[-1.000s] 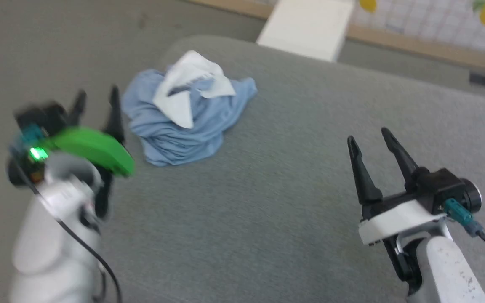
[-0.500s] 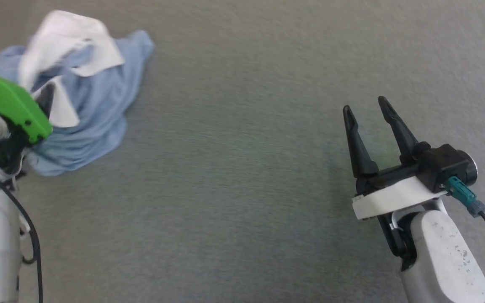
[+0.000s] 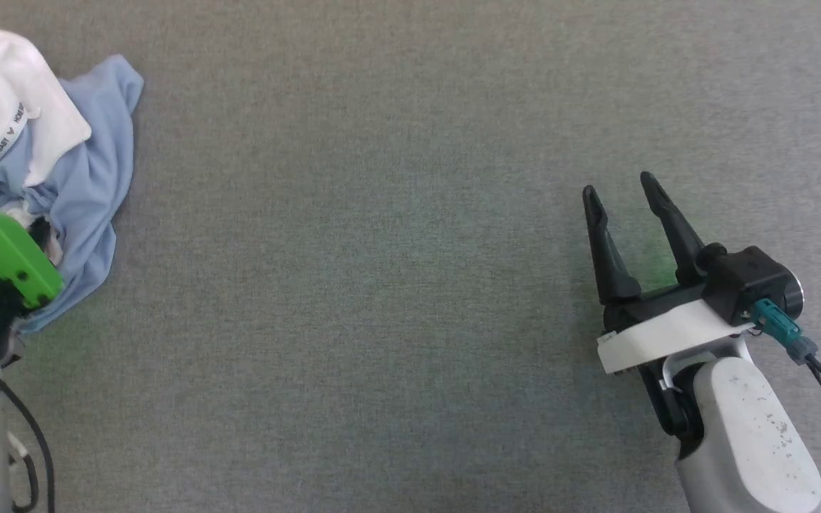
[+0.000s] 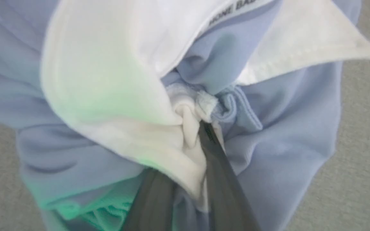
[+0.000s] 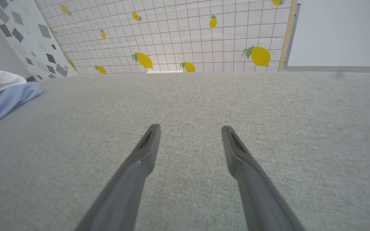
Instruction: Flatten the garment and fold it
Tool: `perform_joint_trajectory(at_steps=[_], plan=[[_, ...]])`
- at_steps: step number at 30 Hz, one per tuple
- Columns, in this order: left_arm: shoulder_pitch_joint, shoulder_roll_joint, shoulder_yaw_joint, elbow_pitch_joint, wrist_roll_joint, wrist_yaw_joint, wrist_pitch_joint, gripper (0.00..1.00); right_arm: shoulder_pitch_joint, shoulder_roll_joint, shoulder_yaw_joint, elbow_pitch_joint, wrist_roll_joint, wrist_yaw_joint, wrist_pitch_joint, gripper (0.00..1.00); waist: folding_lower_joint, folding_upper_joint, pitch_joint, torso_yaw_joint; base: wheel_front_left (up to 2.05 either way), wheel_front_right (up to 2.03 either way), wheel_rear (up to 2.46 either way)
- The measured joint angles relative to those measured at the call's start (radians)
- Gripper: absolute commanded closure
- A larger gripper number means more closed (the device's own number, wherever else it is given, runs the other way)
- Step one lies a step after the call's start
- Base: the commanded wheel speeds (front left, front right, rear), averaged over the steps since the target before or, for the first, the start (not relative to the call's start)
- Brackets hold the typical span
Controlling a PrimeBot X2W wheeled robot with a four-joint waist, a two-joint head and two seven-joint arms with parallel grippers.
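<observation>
The garment lies bunched in a loose heap at the far left of the grey cloth-covered tabletop, partly cut off by the left edge of the head view. It is light blue, creased in many folds, with a white inner panel turned up on top of it. A line of small dark print runs along a white band on that panel. One blue corner of the cloth sticks out toward the far right of the heap.

The left end effector is pressed into the heap. In the left wrist view its two dark fingers come together on a gathered fold where white and blue cloth meet, so it is clamped on the garment. White cloth drapes over the other finger. In the head view a bright green cover on that wrist sits over the near edge of the heap, and a green glow tints the cloth below it.

Well apart, on the right side, the right end effector hangs above bare tabletop with its fingers spread and nothing between them. The right wrist view shows the garment far off to its left, and beyond the tabletop's far edge a tiled wall printed with lemons.
</observation>
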Motion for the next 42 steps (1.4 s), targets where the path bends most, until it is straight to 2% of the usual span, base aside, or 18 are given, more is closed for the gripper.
perform_joint_trajectory(at_steps=[5,10,14,17,21,26,30,32,36,42], plan=[[-0.003,0.015,-0.032,-0.003,0.117,-0.038,-0.246,1.00,0.025,0.000,-0.007,0.016,0.008,0.000,-0.003,0.00,0.0000,0.0000,-0.065,-0.007,0.00,0.00,0.00],[-0.093,0.036,-0.075,-0.023,0.231,-0.054,-0.477,1.00,0.079,0.000,-0.021,0.022,0.027,0.000,-0.003,0.00,0.0000,0.0000,-0.165,-0.002,0.00,0.00,0.00],[-0.172,0.028,-0.138,-0.045,0.289,-0.075,-0.577,1.00,0.114,0.000,-0.035,0.029,0.028,0.000,-0.003,0.00,0.0000,0.0000,-0.244,0.000,0.00,0.00,0.00],[-0.225,-0.021,-0.209,-0.073,0.314,-0.089,-0.611,1.00,0.144,0.000,-0.047,0.032,0.028,0.000,-0.003,0.00,-0.0001,0.0000,-0.303,-0.004,0.00,0.00,0.00],[-0.274,-0.100,-0.288,-0.099,0.330,-0.108,-0.630,1.00,0.166,0.000,-0.052,0.032,0.027,0.000,-0.003,0.00,-0.0001,0.0000,-0.361,-0.020,0.00,0.00,0.00],[-0.330,-0.230,-0.371,-0.107,0.317,-0.126,-0.668,1.00,0.170,0.000,-0.050,0.022,0.026,0.000,0.001,0.00,-0.0001,0.0000,-0.400,-0.077,0.00,0.00,0.00],[-0.340,-0.325,-0.443,-0.060,0.283,-0.145,-0.675,1.00,0.173,0.001,-0.051,0.009,0.026,0.000,0.008,0.00,-0.0001,0.0000,-0.412,-0.135,0.00,0.00,0.00],[-0.335,-0.355,-0.484,-0.020,0.272,-0.153,-0.662,1.00,0.176,0.000,-0.055,0.005,0.026,0.000,0.011,0.00,-0.0001,0.0000,-0.414,-0.164,0.00,0.00,0.00],[-0.281,-0.385,-0.573,0.084,0.259,-0.158,-0.579,1.00,0.185,0.000,-0.059,-0.005,0.026,0.000,0.016,0.00,-0.0001,0.0000,-0.411,-0.223,0.00,0.00,0.00],[-0.143,-0.388,-0.676,0.285,0.221,-0.165,-0.313,1.00,0.187,-0.001,-0.057,-0.008,0.028,0.000,0.016,0.00,-0.0001,0.0000,-0.393,-0.293,0.00,0.00,0.00]])
